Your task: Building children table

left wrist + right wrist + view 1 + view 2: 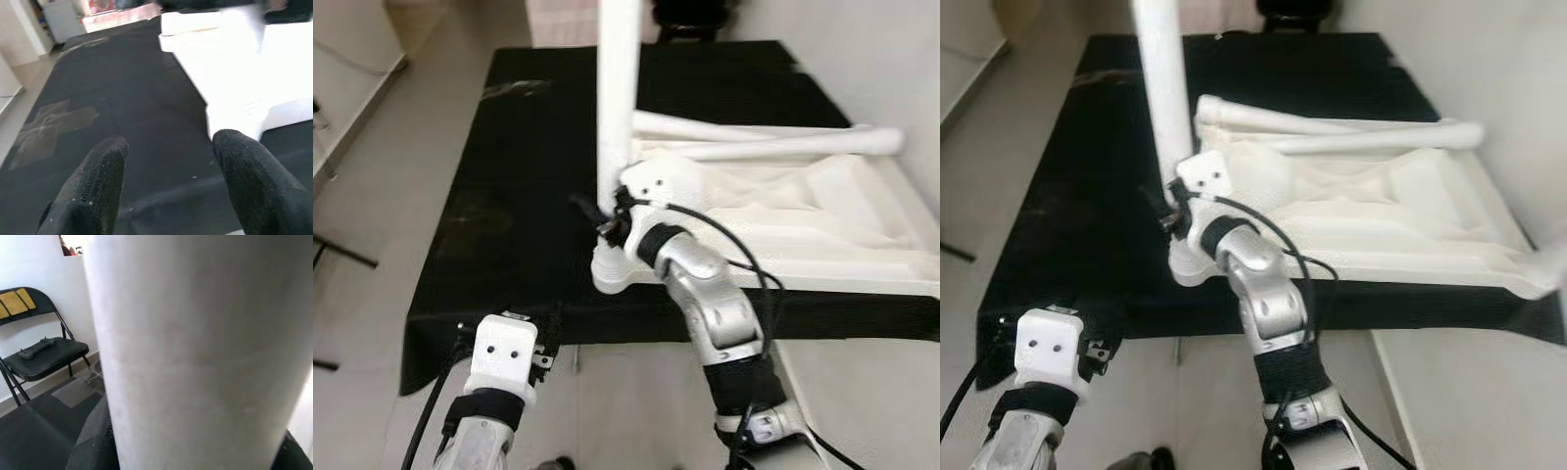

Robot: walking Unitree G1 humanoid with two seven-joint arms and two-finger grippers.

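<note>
**White leg stood up at the table corner, right claw round it**

Nearest, the left gripper [166, 181] hangs at the front edge of the black-covered table [509, 196], low and to the left of the other claw. Its two black fingers [93, 186] are spread wide w/ nothing between them — just dark cloth ahead, and the corner of the white tabletop [234, 88] off to one side.

Next, the right gripper [610, 217], reached fwd over the edge. It's pinching the upright white leg [619, 88] low down, just above the round socket [612, 269] at the near-left corner of the upturned tabletop. From its wrist cam the leg [195, 352] is pressed right up close, dark finger showing at each side of it. The leg stands about vertical, top end running out of frame.

Beyond the claw and to its right, two more white legs [773, 147] lie across the tabletop, nearly side by side, meeting at the far-right end.

Farther back — a black folding chair [39, 352] against a white wall, a dark object lying on the seat; can't tell what it is.
</note>
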